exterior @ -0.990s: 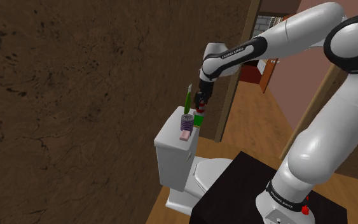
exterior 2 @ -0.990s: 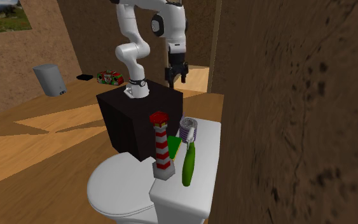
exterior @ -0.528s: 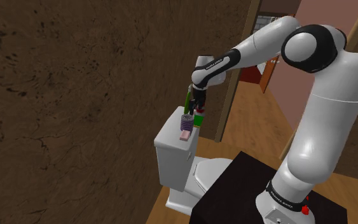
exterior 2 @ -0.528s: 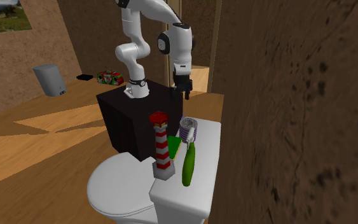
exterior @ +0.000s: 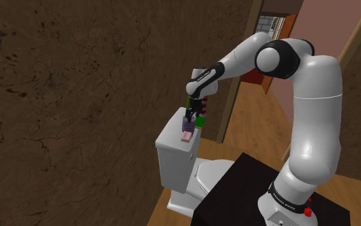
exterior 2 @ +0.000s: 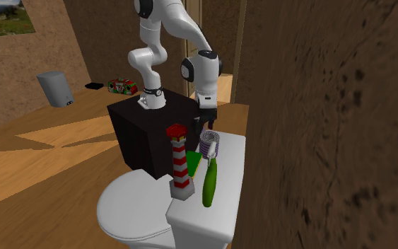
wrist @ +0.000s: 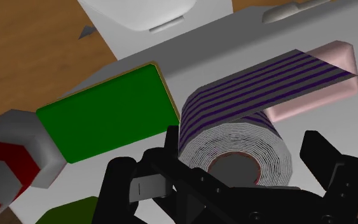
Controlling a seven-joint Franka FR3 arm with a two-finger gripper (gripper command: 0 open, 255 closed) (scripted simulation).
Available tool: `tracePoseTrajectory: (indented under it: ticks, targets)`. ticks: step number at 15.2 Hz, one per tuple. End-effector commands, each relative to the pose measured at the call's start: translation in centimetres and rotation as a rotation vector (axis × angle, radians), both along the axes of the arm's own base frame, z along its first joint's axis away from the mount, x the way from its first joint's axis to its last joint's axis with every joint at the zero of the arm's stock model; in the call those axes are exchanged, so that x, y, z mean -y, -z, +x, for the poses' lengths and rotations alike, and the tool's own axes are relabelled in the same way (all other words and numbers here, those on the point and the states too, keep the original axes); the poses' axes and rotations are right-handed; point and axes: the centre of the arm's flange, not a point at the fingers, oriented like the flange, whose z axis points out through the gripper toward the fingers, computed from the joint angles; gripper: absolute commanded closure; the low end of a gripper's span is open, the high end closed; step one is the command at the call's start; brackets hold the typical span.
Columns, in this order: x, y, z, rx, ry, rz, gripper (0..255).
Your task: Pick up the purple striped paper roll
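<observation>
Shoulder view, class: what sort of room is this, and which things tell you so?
Probably a bathroom: a white toilet, its tank against the wall, and a purple striped paper roll on the tank.

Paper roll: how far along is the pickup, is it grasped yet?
Not yet. Approach looks done: the end effector is down at the roll, which sits on the toilet tank. In hand: the grasp, with the open fingers either side of the roll but not clasping it. Left: shut on the roll and lift it off the tank.
</observation>
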Motion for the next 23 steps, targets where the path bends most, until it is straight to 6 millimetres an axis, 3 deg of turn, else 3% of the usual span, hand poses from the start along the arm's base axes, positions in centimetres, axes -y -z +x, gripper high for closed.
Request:
tracePoseTrajectory:
  ticks: [1, 5, 7, 8, 17, 23]
  targets:
    - [0.0, 1.1, 0.1, 0.000, 0.000, 0.000, 0]
    - [0.0, 3.5, 0.1, 0.000, 0.000, 0.000, 0]
    - [0.0, 3.5, 0.1, 0.000, 0.000, 0.000, 0]
    - [0.1, 3.6, 0.2, 0.000, 0.000, 0.000, 255]
    - [0.0, 3.5, 0.1, 0.000, 0.000, 0.000, 255]
    - [0.0, 0.4, 0.1, 0.000, 0.000, 0.000, 255]
